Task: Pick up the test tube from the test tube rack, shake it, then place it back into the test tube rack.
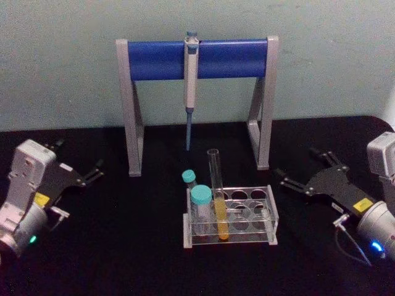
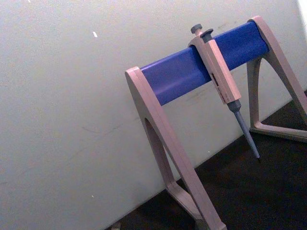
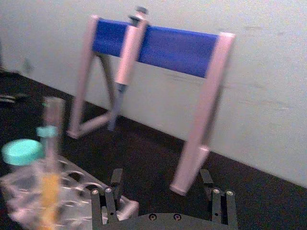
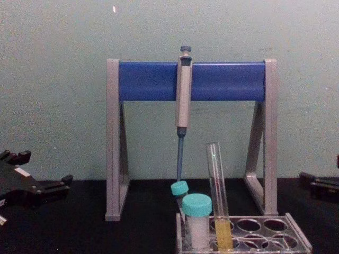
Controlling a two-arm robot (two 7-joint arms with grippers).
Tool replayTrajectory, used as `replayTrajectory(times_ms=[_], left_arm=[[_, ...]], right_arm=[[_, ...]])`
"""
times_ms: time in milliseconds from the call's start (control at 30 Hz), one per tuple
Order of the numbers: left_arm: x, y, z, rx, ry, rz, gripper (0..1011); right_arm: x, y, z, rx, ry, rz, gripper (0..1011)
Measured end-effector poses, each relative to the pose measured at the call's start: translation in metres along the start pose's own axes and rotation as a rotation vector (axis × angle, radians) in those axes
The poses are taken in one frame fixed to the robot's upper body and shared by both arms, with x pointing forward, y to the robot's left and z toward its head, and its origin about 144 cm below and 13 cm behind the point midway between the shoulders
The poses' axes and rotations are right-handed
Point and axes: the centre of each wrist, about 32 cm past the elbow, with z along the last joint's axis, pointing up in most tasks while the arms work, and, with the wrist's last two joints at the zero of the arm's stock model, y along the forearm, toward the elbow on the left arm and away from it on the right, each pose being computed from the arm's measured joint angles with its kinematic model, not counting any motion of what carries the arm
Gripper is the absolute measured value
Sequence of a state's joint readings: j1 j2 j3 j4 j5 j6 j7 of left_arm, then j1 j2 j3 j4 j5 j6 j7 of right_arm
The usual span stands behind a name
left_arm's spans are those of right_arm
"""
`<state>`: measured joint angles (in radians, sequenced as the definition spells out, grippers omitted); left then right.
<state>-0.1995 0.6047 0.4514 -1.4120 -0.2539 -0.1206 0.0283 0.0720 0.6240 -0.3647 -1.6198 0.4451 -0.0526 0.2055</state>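
Observation:
The test tube [image 1: 216, 185] is a tall clear glass tube with yellow-orange liquid at its bottom. It stands slightly tilted in the left part of the clear test tube rack [image 1: 262, 216] on the black table. The chest view shows the test tube [image 4: 217, 190] rising out of the rack [image 4: 275, 235]. My right gripper [image 1: 300, 168] hovers open to the right of the rack, apart from it. In the right wrist view its fingers [image 3: 115, 182] stand wide apart, with the test tube [image 3: 52, 139] ahead and off to one side. Far to the rack's left, my left gripper [image 1: 78, 158] is open and holds nothing.
A wide teal-capped white tube [image 1: 200, 206] and a small teal-capped tube [image 1: 189, 179] stand in the rack beside the test tube. Behind the rack is a grey-legged stand with a blue bar [image 1: 154, 60], and a pipette [image 1: 191, 86] hangs from it. A pale wall closes the back.

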Motion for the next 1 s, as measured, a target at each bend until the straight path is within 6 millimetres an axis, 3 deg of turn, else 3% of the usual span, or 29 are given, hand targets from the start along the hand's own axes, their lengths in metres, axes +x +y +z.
replayTrajectory(times_ms=[567, 1000], left_arm=[[0.0, 0.0, 0.0, 0.0, 0.0, 0.0, 1001], [0.0, 0.0, 0.0, 0.0, 0.0, 0.0, 1001]], right_arm=[[-0.013, 0.021, 0.018, -0.012, 0.123, 0.309, 1000], [-0.014, 0.047, 0.025, -0.042, 0.132, 0.407, 1000]])
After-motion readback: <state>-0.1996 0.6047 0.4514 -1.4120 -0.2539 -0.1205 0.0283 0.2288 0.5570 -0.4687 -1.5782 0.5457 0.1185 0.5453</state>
